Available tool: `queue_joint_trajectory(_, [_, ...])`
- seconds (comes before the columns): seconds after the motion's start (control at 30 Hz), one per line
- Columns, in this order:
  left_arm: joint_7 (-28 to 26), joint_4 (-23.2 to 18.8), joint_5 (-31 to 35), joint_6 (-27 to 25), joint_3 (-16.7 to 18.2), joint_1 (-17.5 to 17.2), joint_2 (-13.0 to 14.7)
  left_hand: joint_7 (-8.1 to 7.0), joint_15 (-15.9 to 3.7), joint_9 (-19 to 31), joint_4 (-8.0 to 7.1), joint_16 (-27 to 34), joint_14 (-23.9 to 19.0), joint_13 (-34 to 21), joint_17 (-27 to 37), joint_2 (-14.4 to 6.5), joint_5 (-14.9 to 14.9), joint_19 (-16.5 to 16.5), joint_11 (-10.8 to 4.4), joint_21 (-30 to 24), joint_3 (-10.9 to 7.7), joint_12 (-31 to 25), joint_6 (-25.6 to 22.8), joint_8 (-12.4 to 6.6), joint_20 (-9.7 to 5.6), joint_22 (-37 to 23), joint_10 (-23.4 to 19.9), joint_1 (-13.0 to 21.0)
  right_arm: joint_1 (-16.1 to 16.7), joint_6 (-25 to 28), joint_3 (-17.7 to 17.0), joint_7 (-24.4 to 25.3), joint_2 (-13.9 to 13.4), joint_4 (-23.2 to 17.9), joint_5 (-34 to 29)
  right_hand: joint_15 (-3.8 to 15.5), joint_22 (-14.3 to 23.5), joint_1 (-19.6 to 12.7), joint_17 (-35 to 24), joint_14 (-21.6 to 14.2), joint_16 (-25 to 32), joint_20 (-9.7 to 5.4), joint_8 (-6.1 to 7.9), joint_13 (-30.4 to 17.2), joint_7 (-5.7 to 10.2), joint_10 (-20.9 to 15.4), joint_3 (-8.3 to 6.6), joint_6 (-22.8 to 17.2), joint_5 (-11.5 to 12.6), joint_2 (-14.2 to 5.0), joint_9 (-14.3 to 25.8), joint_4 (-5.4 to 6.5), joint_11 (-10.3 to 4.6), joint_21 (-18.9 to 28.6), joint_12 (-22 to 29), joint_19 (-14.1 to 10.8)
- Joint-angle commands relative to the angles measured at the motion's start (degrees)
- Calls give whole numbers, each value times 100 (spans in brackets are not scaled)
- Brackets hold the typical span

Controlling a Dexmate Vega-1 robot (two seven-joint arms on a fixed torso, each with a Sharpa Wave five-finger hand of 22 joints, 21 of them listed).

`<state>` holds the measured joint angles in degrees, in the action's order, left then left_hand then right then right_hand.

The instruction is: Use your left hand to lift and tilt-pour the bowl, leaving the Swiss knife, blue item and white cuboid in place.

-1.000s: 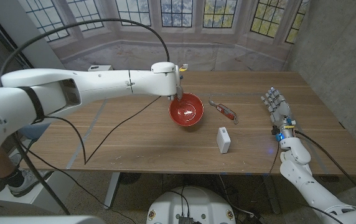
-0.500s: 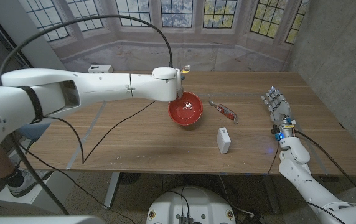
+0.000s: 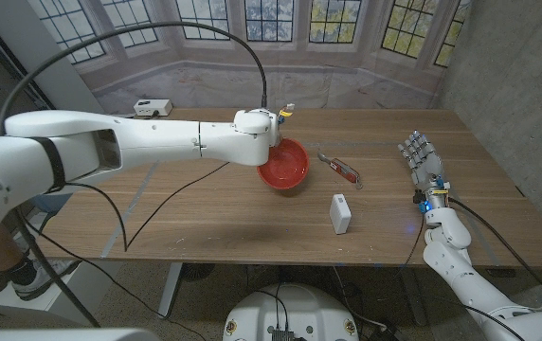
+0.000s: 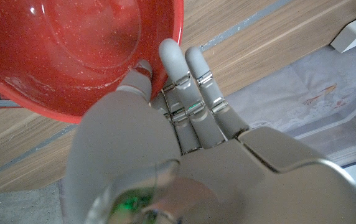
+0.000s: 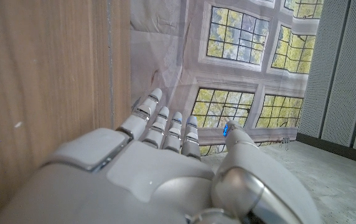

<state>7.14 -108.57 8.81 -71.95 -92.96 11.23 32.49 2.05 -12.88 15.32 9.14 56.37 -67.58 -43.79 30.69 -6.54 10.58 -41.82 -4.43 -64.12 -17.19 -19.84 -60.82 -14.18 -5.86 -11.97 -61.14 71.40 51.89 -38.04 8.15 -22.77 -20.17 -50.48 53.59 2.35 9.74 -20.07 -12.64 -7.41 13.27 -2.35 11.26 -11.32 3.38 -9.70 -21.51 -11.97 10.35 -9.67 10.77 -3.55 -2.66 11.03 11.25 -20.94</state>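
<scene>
Head view: the robot's left hand [image 3: 269, 133] grips the far-left rim of the glossy red round bowl [image 3: 285, 164] near the middle of the long wooden table [image 3: 205, 204]. Over the past second the hand has risen slightly and the bowl has stayed about level, its mouth still facing up. That suggests the lift is under way but the pour has not begun. No contents can be made out inside. The slim red-handled Swiss knife [image 3: 342, 169] lies just right of the bowl and the small white cuboid [image 3: 340, 213] nearer the front edge; both sit where they did a second ago. No blue item can be picked out on the table. The right hand [image 3: 423, 163] stands upright near the table's right end, fingers straight and holding nothing, unchanged.

Left wrist view: the left hand [image 4: 165, 149] pinches the bowl [image 4: 72, 50], thumb inside the wet-looking red wall and fingers [image 4: 193, 81] pressed on the outside, wood grain behind.

Right wrist view: the right hand [image 5: 153, 168] is extended beside the table [image 5: 47, 81], fingers together and straight, empty.
</scene>
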Motion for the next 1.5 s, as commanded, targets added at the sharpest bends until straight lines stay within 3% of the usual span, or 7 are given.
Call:
queue_joint_trajectory(0.03, [-133, -104, 563, 119, -72, -174, 42, 37, -16, 29, -7, 21, -28, -37, 4, 23, 5, -1, -299, -70, 12, 7, -113, 7, -33, 11, -359, 40, 13, -30, -52, -49, 53, 196, 65, 155, 7, 20, -18, -47, 39, -237, 8, -15, -3, -52, -21, -50, -17, -21, 31, -18, 9, 23, 22, -67])
queue_joint_trajectory(0.5, [-126, -130, 1372, 310, -72, -421, 108, 16, -15, 51, -8, 38, -65, -70, 19, 36, 14, 14, -336, -171, 31, 59, -159, 41, -66, 52, -401, 28, 36, -58, -116, -135, 130, 240, 162, 163, 7, 24, -19, -48, 40, -242, 10, -15, -11, -51, -23, -55, -17, -20, 31, -19, 0, 22, 21, -69])
queue_joint_trajectory(0.97, [254, -40, 2359, 594, 16, -674, 159, -3, -16, 72, -18, 26, -63, -110, 15, 38, 17, 57, -349, -235, 43, 95, -196, 67, -75, 80, -438, 5, -8, -61, -155, -190, 206, 289, 217, 160, 7, 27, -21, -44, 39, -247, 10, -16, -19, -50, -26, -56, -17, -22, 31, -18, -3, 21, 20, -72])
queue_joint_trajectory(1.5, [678, 163, 3832, 1168, 583, -1379, 192, -28, -16, 93, -14, 29, -70, -168, 30, 47, 19, 55, -381, -308, 49, 137, -220, 98, -93, 102, -445, -7, -139, -154, -228, -365, 370, 607, 321, 166, 7, 28, -21, -53, 42, -249, 15, -16, -20, -58, -28, -71, -17, -21, 32, -20, 7, 19, 23, -73])
